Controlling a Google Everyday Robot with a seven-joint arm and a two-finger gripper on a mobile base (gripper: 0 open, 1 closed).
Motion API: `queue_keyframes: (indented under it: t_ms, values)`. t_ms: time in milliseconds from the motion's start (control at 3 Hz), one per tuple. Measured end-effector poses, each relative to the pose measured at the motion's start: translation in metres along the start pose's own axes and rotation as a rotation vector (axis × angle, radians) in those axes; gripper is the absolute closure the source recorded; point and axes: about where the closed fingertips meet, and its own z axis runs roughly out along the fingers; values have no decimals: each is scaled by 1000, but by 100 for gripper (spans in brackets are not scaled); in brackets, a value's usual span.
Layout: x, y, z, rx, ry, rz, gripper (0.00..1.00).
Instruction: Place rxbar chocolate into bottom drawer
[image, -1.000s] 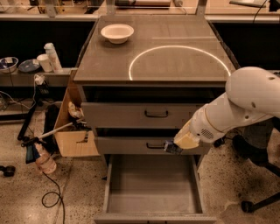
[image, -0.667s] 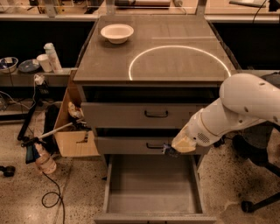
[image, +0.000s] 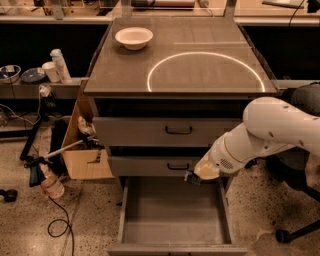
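One arm (image: 260, 135): white, reaching in from the right of the grey cabinet, forearm sloping down and to the left.
Its gripper (image: 194, 176): at the arm's tip, low against the right end of the middle drawer (image: 145, 166) and just above the back right corner of the tray below; whether it is wide or narrow cannot be told.
The rxbar chocolate (image: 189, 178): most likely the small dark shape at the gripper's tip, carried in the air. No bar lies on the table (image: 200, 50) or on the tray floor.
The bottom drawer (image: 172, 217): pulled fully out, its plain grey floor bare.
Change over the last second: the gripper has come down, from level with the middle drawer's front to the lower edge of that front, so its tip now hangs lower over the open tray. Nothing else has moved.
Meaning for the task: the carry looks nearly done. What remains, by this view, is a short descent into the tray and a release.
Risk: the tip is close to the middle drawer's front, and a bar let go here may land near the back wall or on edge.
Left alone: white bowl (image: 133, 37), on the table's far left.
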Motion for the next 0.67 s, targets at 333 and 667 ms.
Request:
queue_keyframes:
  t_ms: [333, 667]
  values:
    - [5, -1, 9, -6, 8, 10, 100]
    - [10, -1, 16, -14, 22, 18, 100]
